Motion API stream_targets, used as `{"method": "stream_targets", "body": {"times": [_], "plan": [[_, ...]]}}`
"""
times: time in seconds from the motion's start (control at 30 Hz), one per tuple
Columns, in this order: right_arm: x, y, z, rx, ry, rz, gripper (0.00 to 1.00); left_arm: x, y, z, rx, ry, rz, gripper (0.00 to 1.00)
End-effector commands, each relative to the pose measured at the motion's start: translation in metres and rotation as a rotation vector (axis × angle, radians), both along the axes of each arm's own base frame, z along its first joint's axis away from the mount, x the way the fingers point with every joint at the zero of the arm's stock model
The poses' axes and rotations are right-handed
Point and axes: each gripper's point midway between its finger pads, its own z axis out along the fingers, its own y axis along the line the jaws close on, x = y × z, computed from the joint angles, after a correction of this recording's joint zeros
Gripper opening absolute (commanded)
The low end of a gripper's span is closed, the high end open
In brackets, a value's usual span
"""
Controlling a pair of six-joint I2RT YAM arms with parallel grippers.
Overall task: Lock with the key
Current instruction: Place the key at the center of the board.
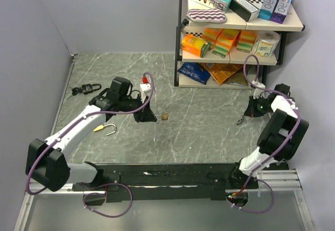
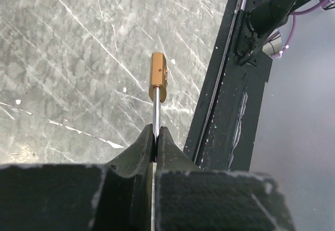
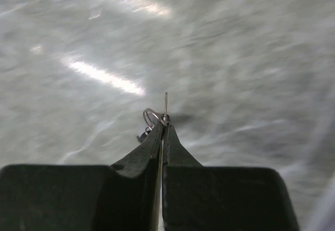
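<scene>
Brass-bodied small padlock [image 2: 158, 76] sticks out over the grey marbled table [image 2: 78, 58], its steel shackle pinched in the clenched left gripper [image 2: 156, 132]. Well apart, the right gripper [image 3: 164, 126] is clamped on a thin silver key [image 3: 166, 104]. Both pieces look grasped, but next the right gripper likely opens and lets go of the key.

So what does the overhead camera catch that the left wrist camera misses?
Only overhead: the stocked shelf, the right gripper shut on a small metal key, a yellow padlock lying open. Both: the thin silver shackle pinched in the left gripper, the small brass padlock body and the grey marbled table.
</scene>
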Motion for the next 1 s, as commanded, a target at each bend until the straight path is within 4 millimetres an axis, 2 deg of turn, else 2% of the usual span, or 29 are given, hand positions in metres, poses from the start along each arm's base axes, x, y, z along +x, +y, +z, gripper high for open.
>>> {"method": "stream_targets", "body": {"times": [0.0, 0.2, 0.3, 0.4, 0.47, 0.5, 0.6, 0.7, 0.73, 0.77, 0.83, 0.87, 0.9, 0.93, 0.97], "plan": [[0.035, -0.037, -0.006, -0.115, -0.050, -0.012, 0.00, 0.014, -0.009, 0.031, -0.063, -0.106, 0.001, 0.01], [0.051, -0.043, -0.017, -0.097, -0.046, -0.032, 0.00, 0.009, -0.005, 0.023, -0.054, -0.093, 0.015, 0.01], [0.054, -0.037, -0.021, -0.086, -0.042, -0.021, 0.01, 0.007, -0.004, 0.017, -0.043, -0.081, 0.014, 0.01], [0.059, -0.029, -0.022, -0.094, -0.054, -0.008, 0.07, 0.007, -0.004, 0.014, -0.039, -0.069, 0.008, 0.01], [0.061, -0.027, -0.019, -0.096, -0.072, -0.009, 0.22, 0.007, -0.005, 0.011, -0.033, -0.053, 0.004, 0.01], [0.061, -0.026, -0.018, -0.097, -0.074, -0.009, 0.35, 0.006, -0.004, 0.010, -0.029, -0.049, 0.000, 0.01], [0.061, -0.026, -0.007, -0.108, -0.089, -0.001, 0.56, 0.000, -0.003, 0.006, -0.024, -0.028, -0.015, 0.01], [0.058, -0.024, 0.014, -0.136, -0.130, 0.024, 0.69, -0.004, -0.003, 0.004, -0.024, -0.002, -0.023, 0.01], [0.056, -0.021, 0.021, -0.142, -0.146, 0.040, 0.70, -0.007, -0.003, 0.004, -0.025, 0.018, -0.028, 0.01], [0.052, -0.014, 0.035, -0.143, -0.177, 0.074, 0.71, -0.007, -0.004, 0.003, -0.027, 0.036, -0.029, 0.01], [0.046, 0.001, 0.048, -0.126, -0.216, 0.115, 0.74, -0.008, -0.007, 0.007, -0.046, 0.083, -0.023, 0.01], [0.041, 0.021, 0.061, -0.098, -0.263, 0.159, 0.75, -0.008, -0.010, 0.004, -0.048, 0.103, -0.028, 0.01], [0.036, 0.034, 0.065, -0.082, -0.277, 0.186, 0.81, -0.010, -0.012, 0.006, -0.058, 0.183, -0.005, 0.01], [0.033, 0.048, 0.070, -0.073, -0.294, 0.217, 0.81, -0.011, -0.014, 0.006, -0.061, 0.213, -0.001, 0.01], [0.025, 0.077, 0.079, -0.068, -0.331, 0.288, 0.81, -0.012, -0.017, 0.000, -0.053, 0.269, -0.005, 0.01]]}}
